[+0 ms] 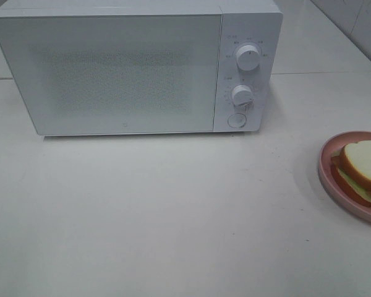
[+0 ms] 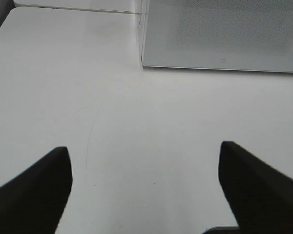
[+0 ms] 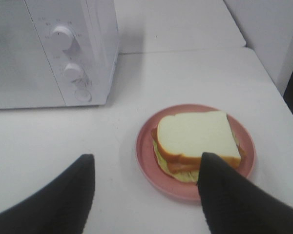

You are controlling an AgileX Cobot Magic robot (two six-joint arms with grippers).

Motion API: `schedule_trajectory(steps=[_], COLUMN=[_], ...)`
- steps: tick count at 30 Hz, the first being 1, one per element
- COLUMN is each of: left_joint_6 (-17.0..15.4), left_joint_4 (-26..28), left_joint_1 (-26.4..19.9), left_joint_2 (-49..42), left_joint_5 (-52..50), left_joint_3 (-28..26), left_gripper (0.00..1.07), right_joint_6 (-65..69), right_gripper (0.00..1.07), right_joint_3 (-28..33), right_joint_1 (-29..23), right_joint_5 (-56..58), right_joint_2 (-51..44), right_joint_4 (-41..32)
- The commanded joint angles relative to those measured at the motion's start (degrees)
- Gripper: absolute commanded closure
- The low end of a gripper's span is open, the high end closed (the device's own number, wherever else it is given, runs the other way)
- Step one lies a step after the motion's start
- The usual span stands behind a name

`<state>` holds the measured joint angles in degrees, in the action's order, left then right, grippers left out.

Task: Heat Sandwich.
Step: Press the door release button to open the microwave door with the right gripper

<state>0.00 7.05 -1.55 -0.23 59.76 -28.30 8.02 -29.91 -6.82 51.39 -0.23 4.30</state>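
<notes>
Left gripper [image 2: 144, 146] and right gripper [image 3: 146, 156] gape, empty. Open the microwave door [image 1: 111, 74] first; then lift the sandwich [image 3: 195, 134] by its plate [image 3: 142, 146], held level.

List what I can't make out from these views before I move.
Microwave interior: the door is shut and its speckled window shows nothing in the high view.
Dial markings: too small and blurred in the high and right wrist views.
Sandwich and plate: cut off by the high view's right edge. In the right wrist view a finger of the right gripper covers one corner.
</notes>
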Motion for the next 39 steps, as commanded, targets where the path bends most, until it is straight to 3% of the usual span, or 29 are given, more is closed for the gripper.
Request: schedule_trajectory(steps=[1,8,26,39], left_joint_6=[0.0,0.0,0.0,0.0], left_joint_4=[0.1,0.1,0.1,0.1], left_joint_1=[0.3,0.3,0.3,0.3], left_joint_2=[-1.3,-1.3,-1.3,-1.3], left_joint_5=[-0.7,-0.7,-0.7,-0.7], left_joint_3=[0.2,0.2,0.2,0.2], left_gripper=[0.31,0.31,0.31,0.31], right_joint_6=[-0.1,-0.3,-0.7,-16.4], right_gripper=[0.46,0.46,0.46,0.46], right_joint_3=[0.1,1.5,1.5,2.0], right_joint_1=[0.1,0.1,0.0,0.0], right_joint_5=[-6.5,-12.5,-25.0,-36.7], right_joint_2=[-1.5,0.7,17.7,29.5], right_joint_4=[0.5,0.5,-1.0,-12.7])
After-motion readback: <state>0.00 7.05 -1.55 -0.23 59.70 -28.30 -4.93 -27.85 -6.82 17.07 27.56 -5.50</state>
